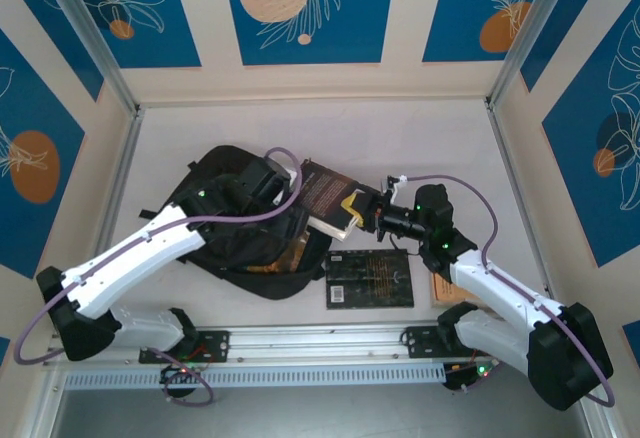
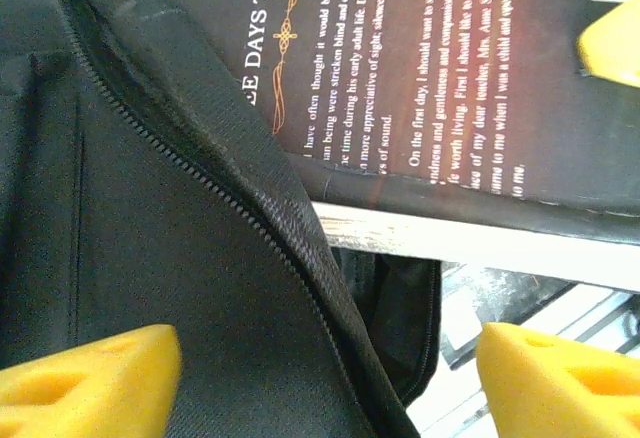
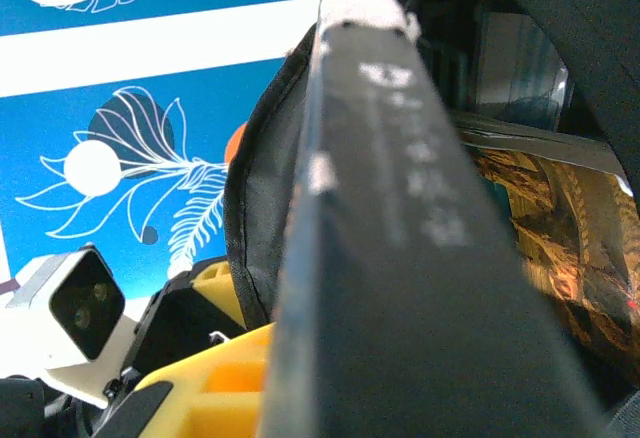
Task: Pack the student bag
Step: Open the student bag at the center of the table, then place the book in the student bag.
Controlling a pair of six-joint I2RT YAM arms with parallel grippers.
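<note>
Black fabric took up the left half of the table (image 1: pixel 450 158): the student bag (image 1: pixel 240 243) lay flat there, its opening toward the right, a brown and gold cover (image 1: pixel 285 258) showing inside. The step in hand looked like loading a book. The dark paperback (image 1: pixel 322 190) hung tilted just over the bag's right edge, clamped at its right side by the right gripper (image 1: pixel 354 209), a yellow finger (image 3: pixel 215 373) pressed to its cover. The left gripper (image 2: pixel 330 378) sat at the far part of the opening, jaws apart, the zip lip (image 2: pixel 230 188) running between its pads, unpinched as far as I could see. Next, I judged, that lip needed gripping and lifting so the mouth gaped, then the paperback had to slide in edge first beside the one inside. A flat black book (image 1: pixel 370 279) lay on the table, near and right of the bag. The opening's depth was lost in shadow, the right gripper's other finger was behind the paperback, and a tan thing (image 1: pixel 440 288) under the right arm was too covered to name.
</note>
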